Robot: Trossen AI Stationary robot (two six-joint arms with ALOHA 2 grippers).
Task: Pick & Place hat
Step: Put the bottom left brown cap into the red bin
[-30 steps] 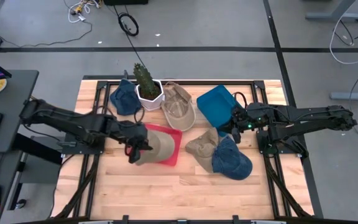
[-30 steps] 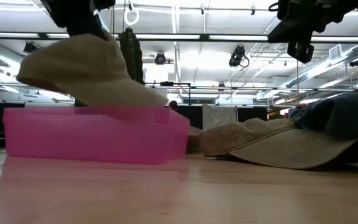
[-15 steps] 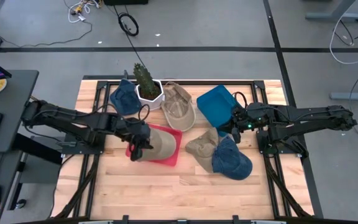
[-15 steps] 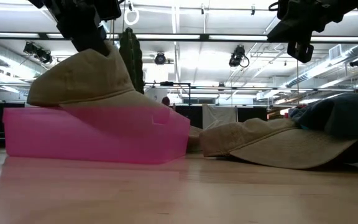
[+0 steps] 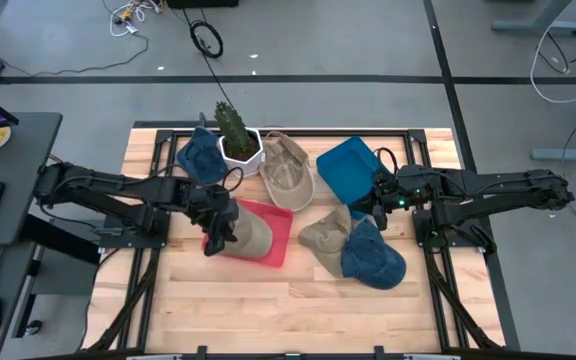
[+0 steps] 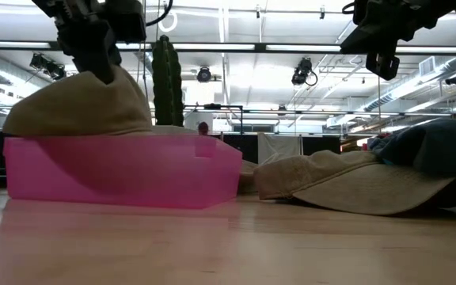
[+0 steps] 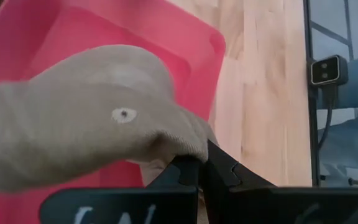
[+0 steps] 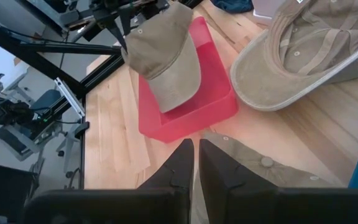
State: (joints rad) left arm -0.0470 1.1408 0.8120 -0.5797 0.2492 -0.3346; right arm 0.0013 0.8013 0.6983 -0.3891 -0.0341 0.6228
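Lowered since the earlier frame, the tan hat (image 5: pixel 250 233) now rests in the pink bin (image 5: pixel 279 238) — left gripper (image 5: pixel 219 229) pinched tight on its rear edge; right gripper (image 5: pixel 376 203), fingers together and empty, hovers beside the blue bin (image 5: pixel 343 165)

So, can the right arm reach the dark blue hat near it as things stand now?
Probably yes. The right gripper hangs shut just beside the dark blue hat, and nothing lies on top of that hat, though it rests partly on a tan hat.
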